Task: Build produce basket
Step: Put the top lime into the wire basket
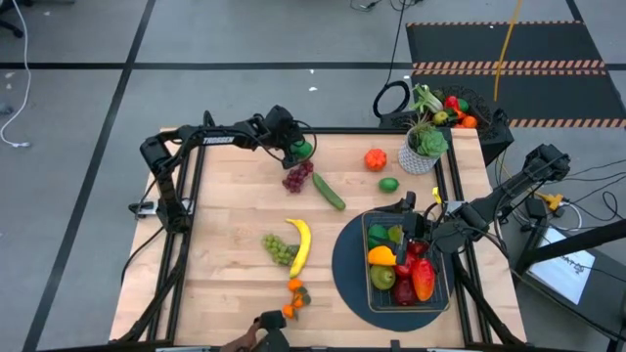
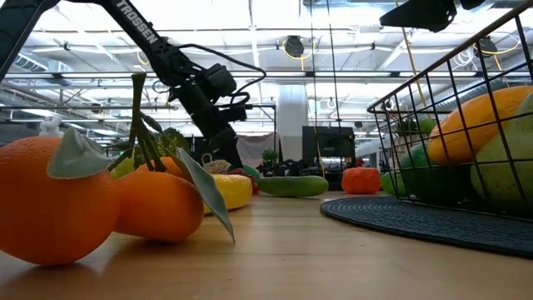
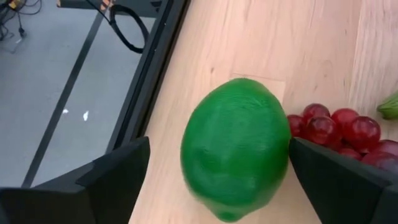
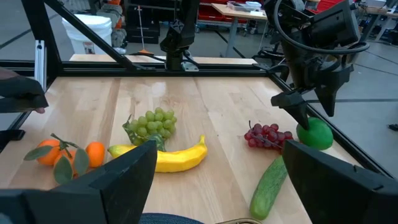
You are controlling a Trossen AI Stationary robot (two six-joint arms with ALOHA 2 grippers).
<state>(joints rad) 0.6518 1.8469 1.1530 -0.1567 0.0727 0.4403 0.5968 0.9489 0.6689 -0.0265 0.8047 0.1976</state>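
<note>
Lime (image 3: 235,154) between left hand (image 1: 297,150) fingers, spread wide, beside purple grapes (image 1: 297,176) | right hand (image 1: 419,231) wide, over basket (image 1: 440,291).

One camera looks straight down on the whole table (image 1: 235,244). Another sits at tabletop level. Both wrist cameras share the lime (image 3: 236,155) near its far edge.

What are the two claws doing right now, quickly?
Left gripper: open around the round green plastic lime.
Right gripper: open, empty, above the wire-mesh basket.
</note>
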